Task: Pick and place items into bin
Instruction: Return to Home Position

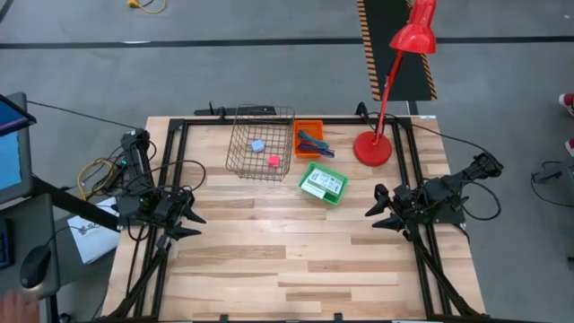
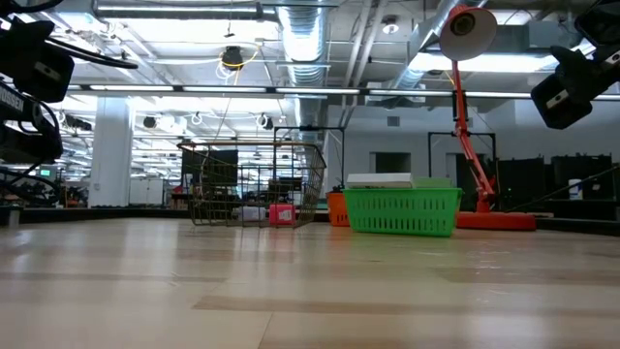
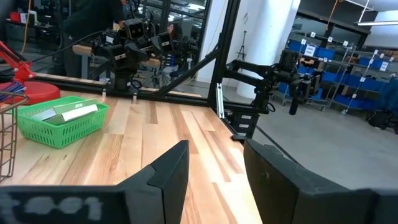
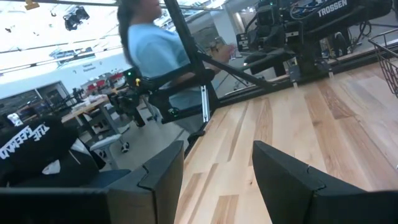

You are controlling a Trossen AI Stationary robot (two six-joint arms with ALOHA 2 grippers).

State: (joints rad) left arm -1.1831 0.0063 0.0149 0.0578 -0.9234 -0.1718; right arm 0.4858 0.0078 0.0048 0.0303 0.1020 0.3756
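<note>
On the light wooden table (image 1: 296,269), the front half lies bare, and the two dark arms sit at its sides about halfway back. The left gripper (image 1: 199,226) hovers by the left rail with its fingers spread apart and nothing between them; its wrist view shows the same gap (image 3: 214,149). The right gripper (image 1: 370,220) is opposite it by the right rail, also spread wide and empty (image 4: 217,149), well apart from every item. Behind them, near the middle of the table, stands a green plastic basket (image 1: 336,196) with flat white packets (image 1: 321,182) with dark print stacked inside; in the low view the packets (image 2: 380,180) rise just above its rim. Farther back and to the left stands a square wire basket (image 1: 240,152) holding a pink cube (image 1: 273,161) and, behind that, a lilac cube (image 1: 258,144), the two apart from each other. Just beside it on the right, a small orange tray (image 1: 309,126) holds thin teal, blue and pink pen-like sticks (image 1: 312,142) lying across one another. At the right rear stands a red desk lamp (image 1: 373,148). Beyond the table, the right wrist view catches a person in a light blue top (image 4: 149,50).
</note>
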